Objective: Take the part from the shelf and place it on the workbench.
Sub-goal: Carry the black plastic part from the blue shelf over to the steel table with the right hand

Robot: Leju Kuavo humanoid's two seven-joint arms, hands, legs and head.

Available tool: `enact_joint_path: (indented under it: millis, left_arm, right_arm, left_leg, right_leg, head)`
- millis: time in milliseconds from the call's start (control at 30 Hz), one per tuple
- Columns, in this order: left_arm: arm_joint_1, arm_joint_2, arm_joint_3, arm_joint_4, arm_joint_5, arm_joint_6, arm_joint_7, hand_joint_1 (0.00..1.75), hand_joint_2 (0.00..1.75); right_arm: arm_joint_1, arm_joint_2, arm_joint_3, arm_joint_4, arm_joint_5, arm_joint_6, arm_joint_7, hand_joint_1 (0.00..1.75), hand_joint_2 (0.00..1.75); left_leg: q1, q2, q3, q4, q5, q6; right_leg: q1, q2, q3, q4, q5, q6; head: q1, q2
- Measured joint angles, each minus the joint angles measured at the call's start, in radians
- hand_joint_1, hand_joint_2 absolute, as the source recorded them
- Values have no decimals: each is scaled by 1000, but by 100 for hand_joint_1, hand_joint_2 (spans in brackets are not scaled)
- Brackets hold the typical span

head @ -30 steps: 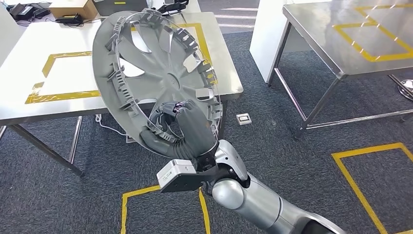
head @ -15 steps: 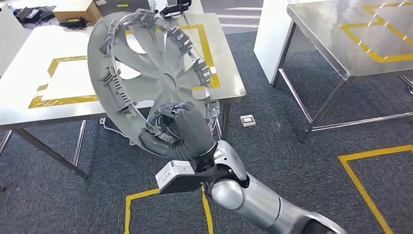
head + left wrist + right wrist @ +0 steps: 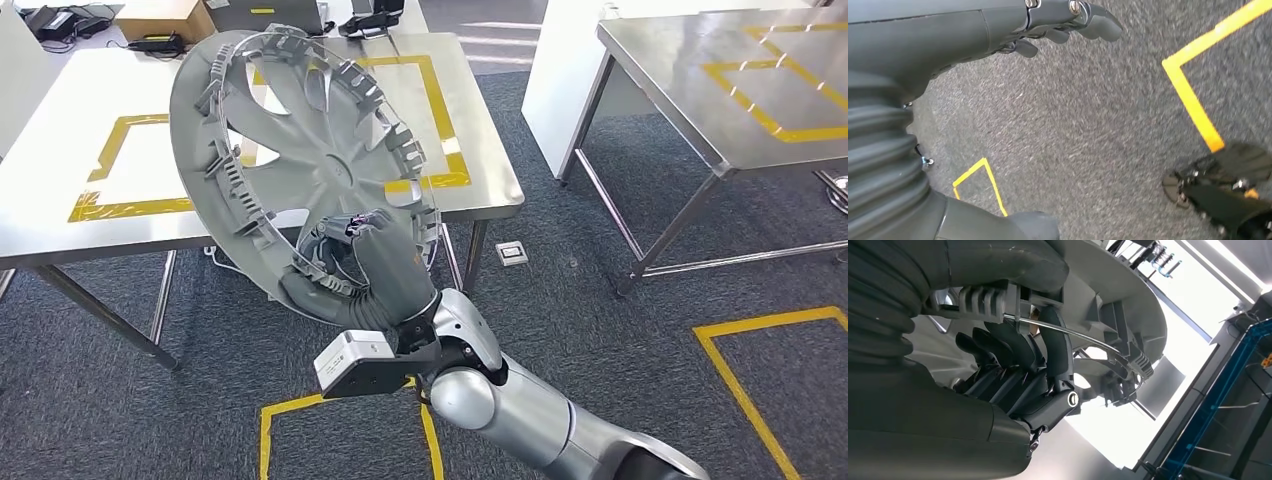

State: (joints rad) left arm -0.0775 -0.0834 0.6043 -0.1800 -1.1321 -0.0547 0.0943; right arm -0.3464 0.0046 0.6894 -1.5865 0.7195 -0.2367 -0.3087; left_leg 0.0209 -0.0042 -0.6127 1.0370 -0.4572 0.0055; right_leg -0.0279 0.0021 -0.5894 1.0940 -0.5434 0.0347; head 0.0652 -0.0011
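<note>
You see one round grey plastic hubcap (image 3: 300,160), ribbed with clips, gripped at its rim by the right robot hand (image 3: 375,275); the left robot hand (image 3: 1058,25) hangs empty, fingers loosely apart, over carpet.

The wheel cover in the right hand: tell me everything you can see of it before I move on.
The wheel cover is a round grey disc, plastic by the look, its inner side toward the head camera. Clips line the rim, a thin wire ring runs around them, and cutouts separate broad spokes. It is tilted up on edge in the air in front of the steel workbench. The right hand grips its lower rim.
</note>
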Motion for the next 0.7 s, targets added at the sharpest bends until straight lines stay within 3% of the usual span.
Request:
enact_joint_path:
  millis: [100,133,167,233,300,367,467,533,600,633,667,700]
  left_arm:
    - [1,0,4,0,0,0,0,0,175]
    - [2,0,4,0,0,0,0,0,175]
    - [3,0,5,1,0,0,0,0,175]
    - [4,-1,5,1,0,0,1,0,175]
    - [3,-2,6,1,0,0,1,0,175]
    - [3,-3,6,1,0,0,1,0,175]
    - [1,-3,6,-1,-3,0,0,0,175]
    - [0,-4,6,-2,-4,0,-1,0,175]
    - [0,-4,6,-2,-4,0,-2,0,175]
    - [2,-4,6,-1,-4,0,-2,0,175]
    - [4,-3,6,-1,-5,0,-2,0,175]
    - [4,-3,6,-1,-6,0,-2,0,175]
  right_arm:
    - [2,-1,1,0,1,1,1,175,175]
    - [3,-1,1,0,1,1,2,175,175]
    - [4,-2,1,0,2,1,3,175,175]
    - [4,-2,1,0,2,2,6,175,175]
    - [4,-2,1,0,3,4,8,175,175]
    - [4,-2,1,0,5,4,9,175,175]
    - [7,-2,1,-2,10,4,10,175,175]
    - [10,-2,1,-3,12,4,12,175,175]
    - [16,-2,1,-3,13,4,14,175,175]
    - [20,-2,1,-3,14,4,14,175,175]
    - [23,-3,1,-3,15,3,15,175,175]
    - [26,-3,1,-3,15,3,15,175,175]
  left_leg:
    - [-7,-1,8,0,-10,13]
    - [-10,-2,13,0,-14,15]
    - [-12,-3,20,0,-19,16]
    - [-15,-7,36,0,-30,13]
    - [-19,-10,46,1,-41,5]
    - [-20,-10,48,-1,-46,-6]
    - [-20,-7,48,10,-59,-22]
    - [-17,-5,5,95,-91,-32]
    - [-12,-2,-79,229,-129,-40]
    - [-10,-2,-112,271,-128,-43]
    - [-9,-1,-128,276,-108,-45]
    - [-8,-1,-123,241,-68,-46]
  right_leg:
    - [6,0,-115,196,-65,-3]
    - [8,0,-141,228,-61,-6]
    - [10,0,-147,219,-36,-10]
    - [16,0,-106,99,50,-23]
    - [24,-1,-54,-18,94,-35]
    - [29,1,-37,-50,88,-41]
    - [21,3,-20,-66,83,-52]
    - [16,0,-2,-73,77,-60]
    - [15,-1,11,-74,66,-64]
    - [15,0,18,-74,59,-64]
    - [14,1,27,-74,52,-62]
    - [13,3,37,-74,44,-60]
  head:
    - [2,0]
    - [2,0]
    - [2,0]
    - [2,0]
    - [0,0]
    - [-2,0]
    - [-4,0]
    - [-7,0]
    - [-9,0]
    - [-9,0]
    - [-9,0]
    - [-9,0]
